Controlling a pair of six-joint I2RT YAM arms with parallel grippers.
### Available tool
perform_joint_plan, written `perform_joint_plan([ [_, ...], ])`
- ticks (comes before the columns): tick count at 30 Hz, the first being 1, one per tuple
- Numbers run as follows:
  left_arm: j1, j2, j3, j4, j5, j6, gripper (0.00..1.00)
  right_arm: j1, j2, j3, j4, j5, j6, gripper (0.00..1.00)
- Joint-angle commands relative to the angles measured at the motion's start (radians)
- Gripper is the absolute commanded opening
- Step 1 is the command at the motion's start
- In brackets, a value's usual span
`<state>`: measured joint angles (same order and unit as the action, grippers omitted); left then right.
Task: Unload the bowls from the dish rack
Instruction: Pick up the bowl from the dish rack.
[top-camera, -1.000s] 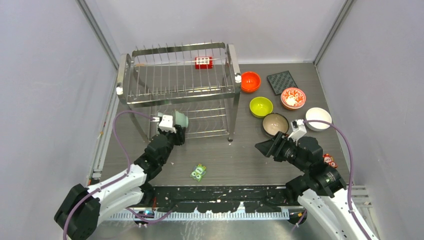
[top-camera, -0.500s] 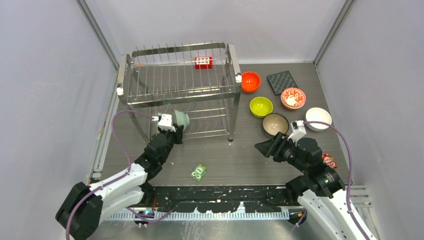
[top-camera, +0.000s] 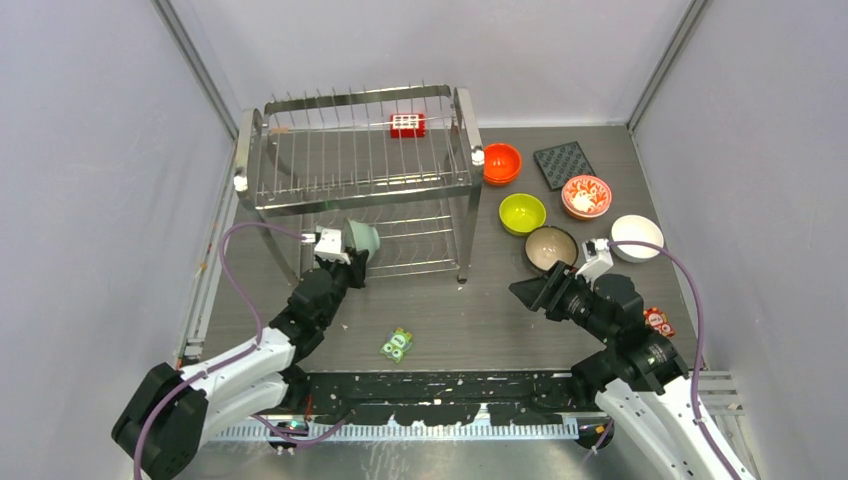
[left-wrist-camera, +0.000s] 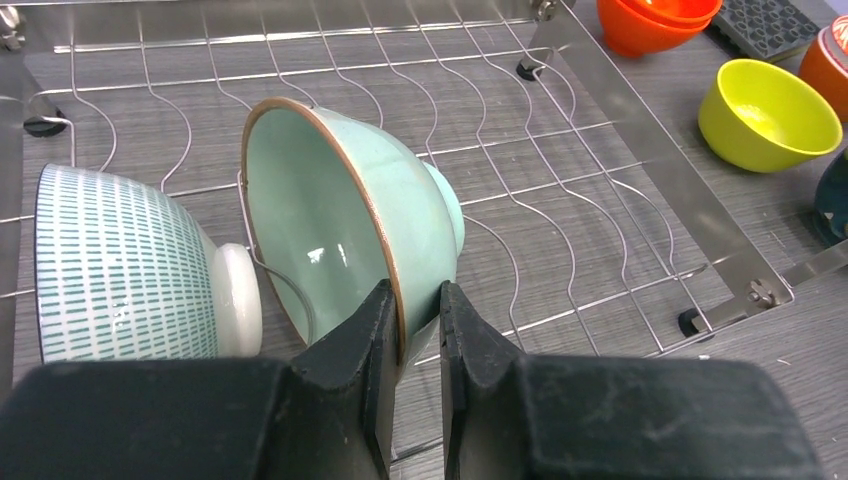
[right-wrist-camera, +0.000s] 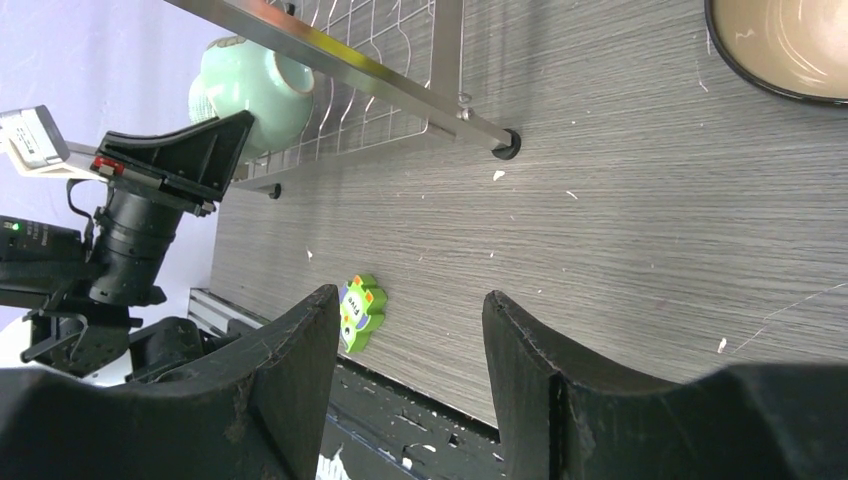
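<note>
Pinching, with the left tool, the rim of the pale green bowl standing on edge on the lower tier of the dish rack, just beside a teal-dashed white bowl; with the right tool released, empty, over the worktop.

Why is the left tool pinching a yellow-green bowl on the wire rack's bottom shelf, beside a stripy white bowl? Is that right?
The colour is wrong: in the left wrist view the left tool pinches a pale green round bowl. It is on the bottom shelf of the shiny steel wire dish rack, beside the white bowl with green dashes.
</note>
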<state>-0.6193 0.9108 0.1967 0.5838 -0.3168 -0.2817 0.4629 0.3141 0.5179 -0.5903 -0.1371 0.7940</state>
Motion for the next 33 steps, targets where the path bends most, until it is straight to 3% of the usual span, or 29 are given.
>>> perform_joint_plan([
  [1,-0.008,-0.051,0.022,0.083,0.104,-0.006,0.0,0.006,0.006,0.005,0.056,0.024,0.005,0.59],
  [9,-0.008,-0.135,0.018,0.061,0.152,-0.021,0.0,0.006,0.019,-0.003,0.076,0.022,0.012,0.59],
  [33,-0.009,-0.163,0.022,0.218,0.226,-0.176,0.0,0.006,0.005,-0.016,0.074,0.017,0.033,0.59],
])
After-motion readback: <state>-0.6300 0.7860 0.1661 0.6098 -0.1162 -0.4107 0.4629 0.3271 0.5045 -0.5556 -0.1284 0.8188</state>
